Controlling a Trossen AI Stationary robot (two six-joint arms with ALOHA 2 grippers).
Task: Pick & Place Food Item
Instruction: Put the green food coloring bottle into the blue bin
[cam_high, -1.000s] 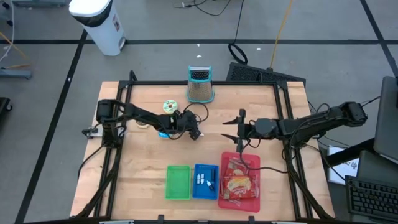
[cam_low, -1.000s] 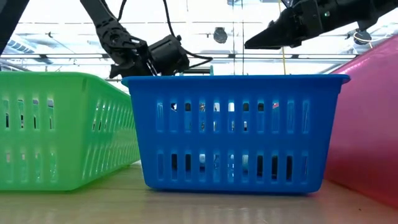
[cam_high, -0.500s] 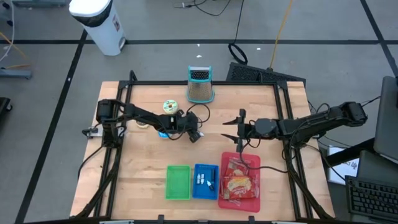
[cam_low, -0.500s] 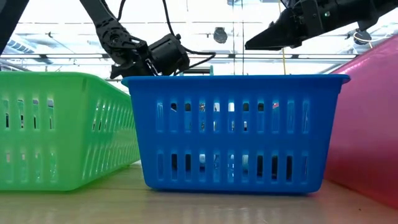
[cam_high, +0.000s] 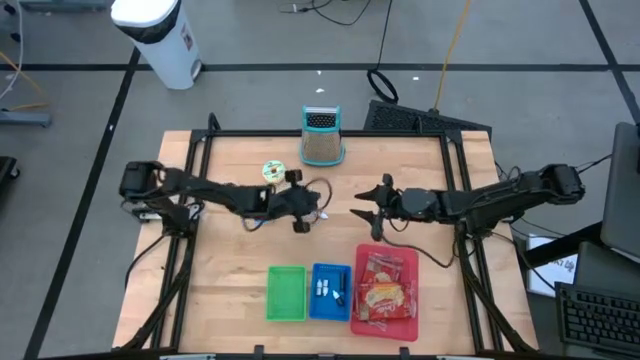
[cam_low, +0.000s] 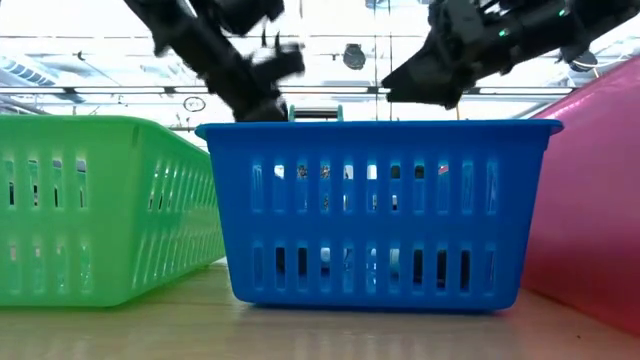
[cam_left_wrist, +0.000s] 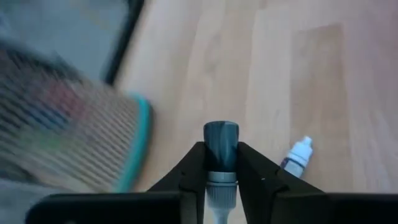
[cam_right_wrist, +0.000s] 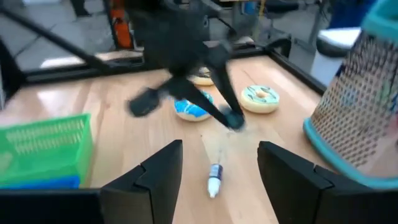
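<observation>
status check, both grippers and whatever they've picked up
Left gripper clamped on a small pale-capped bottle, mid-table. Right gripper open, empty, hovering near a second dropper bottle lying on the table. Nothing blocking the blue basket.

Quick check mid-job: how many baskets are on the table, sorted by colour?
Green basket: 1
Blue basket: 1
Red basket: 1
Total: 3

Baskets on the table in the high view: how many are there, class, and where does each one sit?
3, side by side at the table's near edge: the green basket leftmost, the blue basket in the middle, the red basket rightmost.
</observation>
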